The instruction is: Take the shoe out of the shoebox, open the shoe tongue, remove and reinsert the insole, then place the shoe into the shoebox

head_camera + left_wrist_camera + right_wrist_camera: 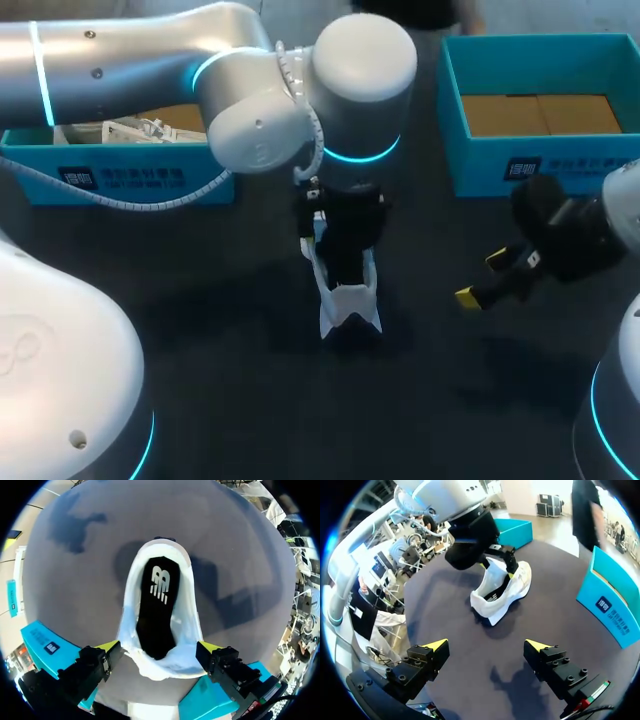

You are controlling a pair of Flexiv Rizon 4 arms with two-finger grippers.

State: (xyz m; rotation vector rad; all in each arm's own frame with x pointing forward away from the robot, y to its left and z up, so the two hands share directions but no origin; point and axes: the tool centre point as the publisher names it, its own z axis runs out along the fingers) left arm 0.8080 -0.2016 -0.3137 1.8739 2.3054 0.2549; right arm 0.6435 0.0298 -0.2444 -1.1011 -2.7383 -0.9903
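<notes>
Dark table (200, 330) right across the head view, a matt top that is close to black from above. In both wrist views it comes up grey-violet under strong overhead light. Soft-edged shadows (505, 675) lie on the surface, and another broad patch sits further out in the left wrist view. The covering may be cloth or matt board, but it is hard to say from here.

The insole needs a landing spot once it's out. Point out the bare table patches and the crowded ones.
Bare: the near table strip in front of the shoe, and the patch between the shoe and the left shoebox. Tight: the gap between shoe and right gripper, open near the right shoebox. Crowded: around the shoe, under the left gripper.
</notes>
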